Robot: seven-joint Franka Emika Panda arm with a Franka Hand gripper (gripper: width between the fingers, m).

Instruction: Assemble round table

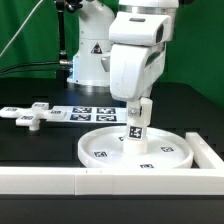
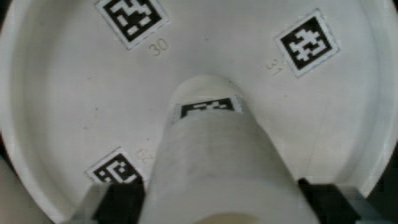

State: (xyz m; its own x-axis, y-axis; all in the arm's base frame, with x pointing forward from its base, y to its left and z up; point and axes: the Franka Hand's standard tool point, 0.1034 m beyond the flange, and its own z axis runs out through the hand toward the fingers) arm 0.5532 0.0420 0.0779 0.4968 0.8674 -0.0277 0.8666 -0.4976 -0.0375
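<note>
The large rimmed round disc lies on the black table at the exterior view's right; it fills the wrist view with its square tags. My gripper is shut on the short cylindrical post, which it holds upright over the disc's middle, its lower end at or just above the disc surface. In the wrist view the post runs out between my two black fingers. The flat cross-shaped piece lies on the table at the exterior view's left, apart from the disc.
The marker board with its printed tags lies behind the disc. A long straight white rail runs along the table's front edge and turns back past the disc at the exterior view's right. The robot base stands behind.
</note>
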